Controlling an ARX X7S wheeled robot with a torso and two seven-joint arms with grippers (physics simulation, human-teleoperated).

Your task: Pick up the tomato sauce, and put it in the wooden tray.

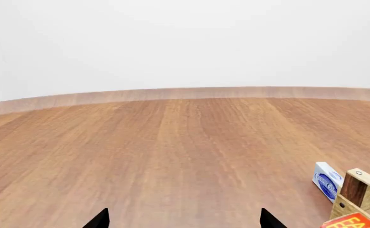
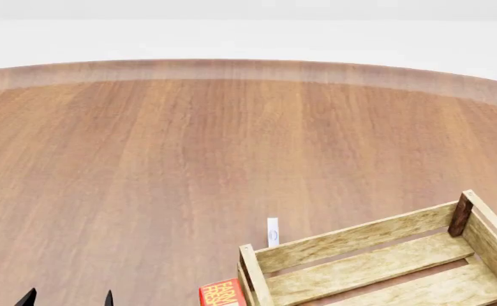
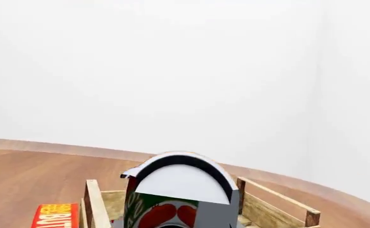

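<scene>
The tomato sauce [image 3: 172, 199] fills the lower middle of the right wrist view, close to the camera, above the wooden tray [image 3: 260, 206]; whether the right fingers grasp it cannot be told, since they are hidden. In the head view the tray [image 2: 350, 239] sits at lower right on the worktop [image 2: 189, 159], a small white-and-blue box [image 2: 272, 232] just behind it and a red box [image 2: 222, 293] with cut-off yellow lettering beside its corner. The left fingers [image 1: 99, 219] are spread apart, holding nothing.

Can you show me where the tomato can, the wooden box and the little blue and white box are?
tomato sauce [image 3: 162, 211]: right wrist view, red-green label.
wooden tray [image 2: 355, 239]: head view, far wall slat.
blue and white box [image 1: 327, 181]: left wrist view, blue-printed face.
</scene>
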